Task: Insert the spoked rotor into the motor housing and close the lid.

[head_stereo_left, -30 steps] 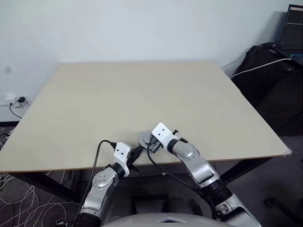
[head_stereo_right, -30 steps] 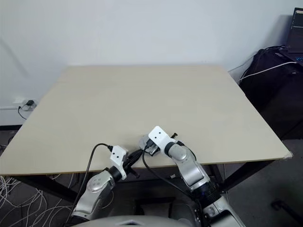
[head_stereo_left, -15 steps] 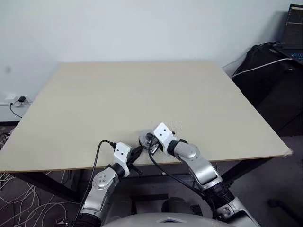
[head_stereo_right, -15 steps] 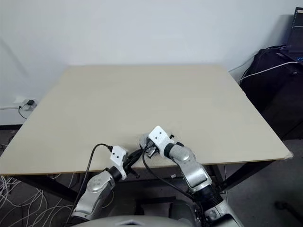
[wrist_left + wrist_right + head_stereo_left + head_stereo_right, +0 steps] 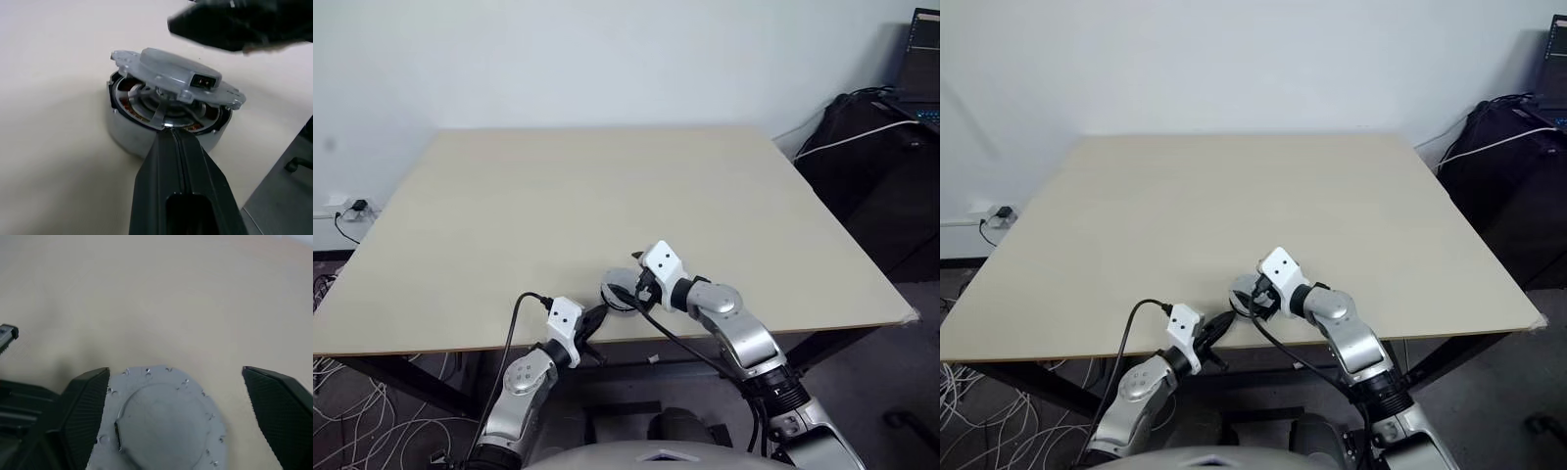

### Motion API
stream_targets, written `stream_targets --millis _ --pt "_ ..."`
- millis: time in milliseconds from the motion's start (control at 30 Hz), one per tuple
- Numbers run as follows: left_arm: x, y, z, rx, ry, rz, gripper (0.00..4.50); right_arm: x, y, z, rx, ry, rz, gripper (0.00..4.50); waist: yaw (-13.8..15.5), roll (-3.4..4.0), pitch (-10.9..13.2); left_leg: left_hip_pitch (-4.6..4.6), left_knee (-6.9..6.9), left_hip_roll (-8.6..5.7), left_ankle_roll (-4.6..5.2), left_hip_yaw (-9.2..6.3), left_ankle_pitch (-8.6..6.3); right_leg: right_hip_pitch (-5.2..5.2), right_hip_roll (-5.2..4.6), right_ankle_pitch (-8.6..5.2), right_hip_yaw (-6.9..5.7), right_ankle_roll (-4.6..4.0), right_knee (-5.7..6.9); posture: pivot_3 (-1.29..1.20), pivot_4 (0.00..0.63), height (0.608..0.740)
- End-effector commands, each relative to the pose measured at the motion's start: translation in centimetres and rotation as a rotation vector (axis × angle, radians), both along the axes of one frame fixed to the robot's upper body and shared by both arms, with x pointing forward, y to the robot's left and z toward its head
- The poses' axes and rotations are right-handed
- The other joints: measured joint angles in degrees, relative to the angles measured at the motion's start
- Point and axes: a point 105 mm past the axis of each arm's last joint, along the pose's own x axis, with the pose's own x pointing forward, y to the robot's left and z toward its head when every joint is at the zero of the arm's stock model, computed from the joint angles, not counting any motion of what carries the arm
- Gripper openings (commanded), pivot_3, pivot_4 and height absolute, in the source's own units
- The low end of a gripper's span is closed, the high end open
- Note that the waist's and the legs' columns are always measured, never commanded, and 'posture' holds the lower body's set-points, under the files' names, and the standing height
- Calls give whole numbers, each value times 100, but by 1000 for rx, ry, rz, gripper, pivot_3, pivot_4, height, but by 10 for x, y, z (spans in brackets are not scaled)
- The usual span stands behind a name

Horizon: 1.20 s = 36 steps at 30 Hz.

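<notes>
Now | lid (image 5: 175, 78) tilted on motor housing (image 5: 146, 128) | near table (image 5: 607, 196) edge

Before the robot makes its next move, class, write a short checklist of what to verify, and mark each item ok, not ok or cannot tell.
1. Lid on the motor housing: ok.
2. Lid seated flat: not ok; it sits tilted, with a gap showing the copper windings.
3. Right hand open, released from the lid: ok.
4. Left hand shut, tips at the housing's rim: ok.
5. Spoked rotor fully seated inside: cannot tell.
</notes>
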Motion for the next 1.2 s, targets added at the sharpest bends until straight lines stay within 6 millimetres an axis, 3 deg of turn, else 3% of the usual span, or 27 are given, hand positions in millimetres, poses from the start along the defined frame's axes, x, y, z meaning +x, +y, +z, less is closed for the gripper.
stream_targets --millis 33,733,833,900,1200 --pt "7 -1 20 -18 -84 2 0 4 4 9 13 -22 51 4483 -3 0 0 0 0 0 0 0 0 0 0 0 0 0 0 0 0 740" --pt "8 -2 26 -19 -94 12 0 13 0 -18 -19 118 79 4483 -3 4 1 -2 -4 0 -1 -1 0 -4 -7 0 3 -2 0 0 0 740" --pt "8 -2 26 -18 -94 12 0 13 0 -19 -14 127 70 3918 -3 5 2 -2 -5 0 -1 -1 -1 -5 -8 0 5 -3 0 0 0 740" --pt "8 -2 27 -17 -94 11 0 13 0 -20 -14 131 68 3313 0 6 2 -2 -6 0 -1 -1 -1 -5 -10 0 6 -3 0 0 0 740" --pt "8 -2 27 -16 -94 7 0 9 1 -22 -4 145 56 3245 -3 7 2 -3 -8 -1 -1 -2 -1 -5 -12 -1 13 -4 -1 0 0 740"
